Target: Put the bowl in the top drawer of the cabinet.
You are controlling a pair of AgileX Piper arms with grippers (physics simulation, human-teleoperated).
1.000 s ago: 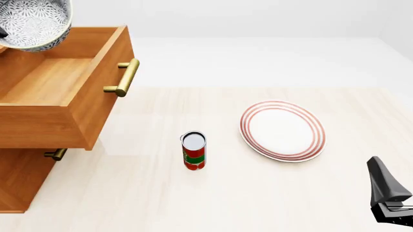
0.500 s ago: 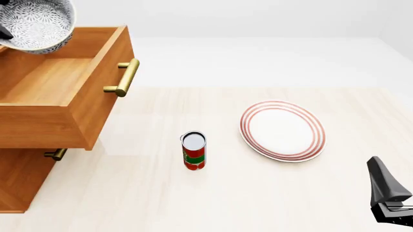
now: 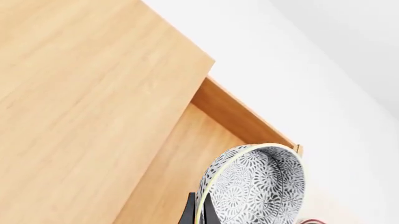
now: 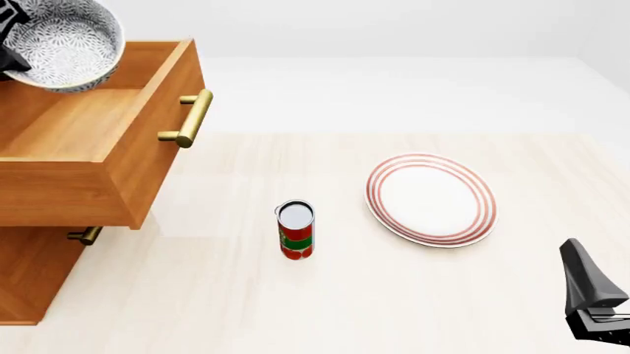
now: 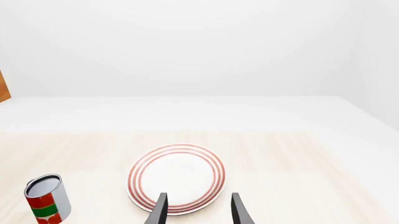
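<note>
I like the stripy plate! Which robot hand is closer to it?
Right. The right gripper hovers open just short of the red-ringed plate, while the left gripper holds the bowl over the top drawer, far across the table.

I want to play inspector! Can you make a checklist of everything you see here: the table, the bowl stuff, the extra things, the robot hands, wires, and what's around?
Surface: pale wood-look table, no spills seen.
Job's things: patterned bowl tilted, held above the open top drawer, not yet set down; cabinet at the left.
Clutter: red and green can upright; red-ringed plate to its right, apart from it.
Grippers: left gripper pinches the bowl's rim; right gripper open, holding nothing, near the plate.
Cables: nothing seen.
Surroundings: plain white floor and walls.
</note>
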